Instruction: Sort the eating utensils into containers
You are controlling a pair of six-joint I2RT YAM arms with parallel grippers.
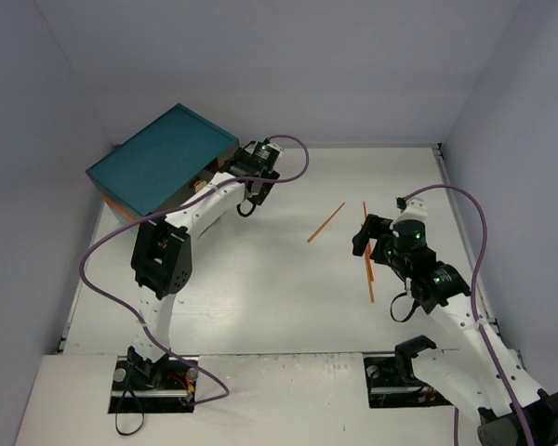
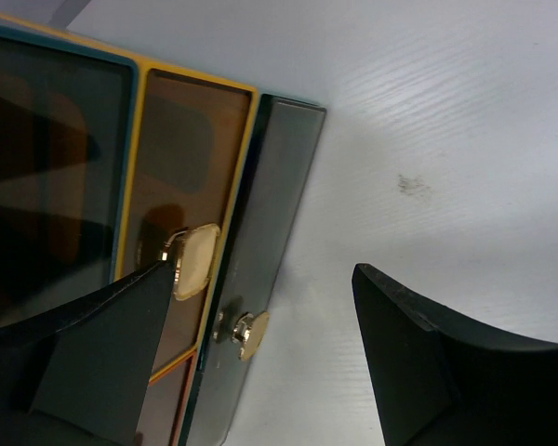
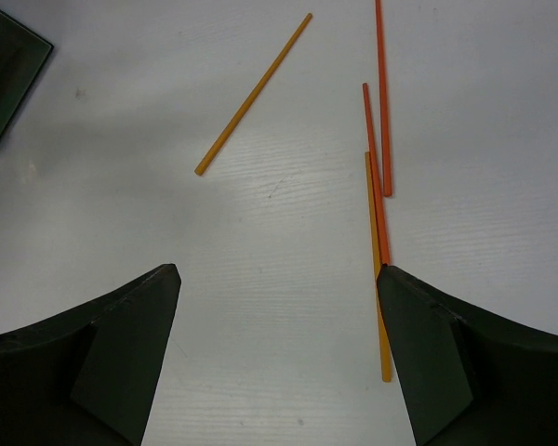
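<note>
The teal chest (image 1: 163,158) stands at the back left, and my left gripper (image 1: 246,186) is open right at its front. In the left wrist view the gripper (image 2: 263,269) faces a brown drawer front (image 2: 181,167) and a grey drawer front (image 2: 279,204). Each has a pale knob (image 2: 251,333); the grey drawer's knob lies between the fingers, near the left one. Several orange chopsticks lie right of centre: one alone (image 3: 254,95) and a cluster (image 3: 375,172). My right gripper (image 3: 277,270) hovers open above the table. Its right finger (image 3: 437,353) is over the end of a red-orange chopstick (image 3: 379,325).
Pale walls close in the white table (image 1: 260,279) on the left, back and right. A purple cable (image 1: 102,251) loops off the left arm and another (image 1: 479,232) arcs over the right arm. A corner of the chest (image 3: 9,74) shows at the right wrist view's top left.
</note>
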